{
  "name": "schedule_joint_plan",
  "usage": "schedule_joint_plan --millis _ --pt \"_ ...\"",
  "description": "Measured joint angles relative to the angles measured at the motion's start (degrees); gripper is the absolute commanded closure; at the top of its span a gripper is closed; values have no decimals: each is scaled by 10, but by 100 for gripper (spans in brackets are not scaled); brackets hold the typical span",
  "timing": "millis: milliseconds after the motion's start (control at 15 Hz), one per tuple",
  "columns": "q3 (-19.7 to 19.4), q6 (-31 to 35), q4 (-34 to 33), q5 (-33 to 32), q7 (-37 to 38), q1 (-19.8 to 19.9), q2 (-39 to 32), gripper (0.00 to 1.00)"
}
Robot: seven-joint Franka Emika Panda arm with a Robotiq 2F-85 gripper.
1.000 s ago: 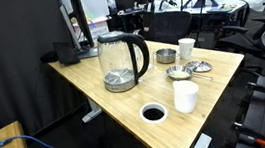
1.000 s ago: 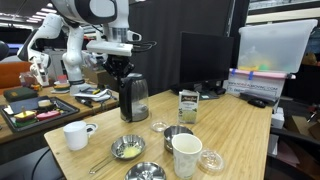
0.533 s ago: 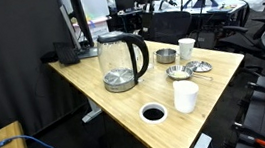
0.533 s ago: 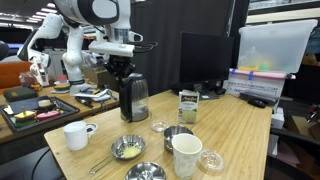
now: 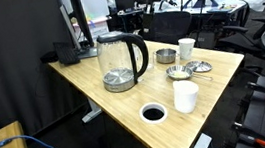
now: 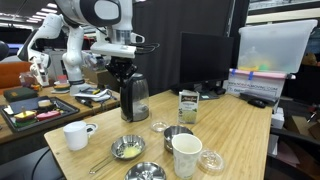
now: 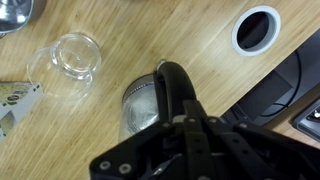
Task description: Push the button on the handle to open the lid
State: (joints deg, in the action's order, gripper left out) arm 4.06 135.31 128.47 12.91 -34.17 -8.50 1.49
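One kettle (image 5: 119, 63) stands upright toward the table's (image 5: 126, 103) far-left corner, black lid (image 5: 114, 36) down on top. Handle (image 5: 142, 55) sits on its right side, loop's long axis vertical, bow pointing right. Bare wood lies open on the near side; grommet hole (image 5: 153, 113), white cup (image 5: 185, 96) and steel bowls (image 5: 180, 73) sit further right. My gripper (image 6: 123, 72) hangs just over the kettle top; finger spread, cannot tell from these views.

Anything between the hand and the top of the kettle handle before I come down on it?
Nothing visible. In an exterior view the hand hangs just above the kettle, and the wrist view shows the handle directly beneath it, uncovered.
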Motion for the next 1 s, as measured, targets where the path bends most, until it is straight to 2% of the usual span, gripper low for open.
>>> schedule_joint_plan --millis 467,1000 --pt "0 1 -1 0 0 7 -39 100" --pt "0 2 -29 0 0 14 -30 100"
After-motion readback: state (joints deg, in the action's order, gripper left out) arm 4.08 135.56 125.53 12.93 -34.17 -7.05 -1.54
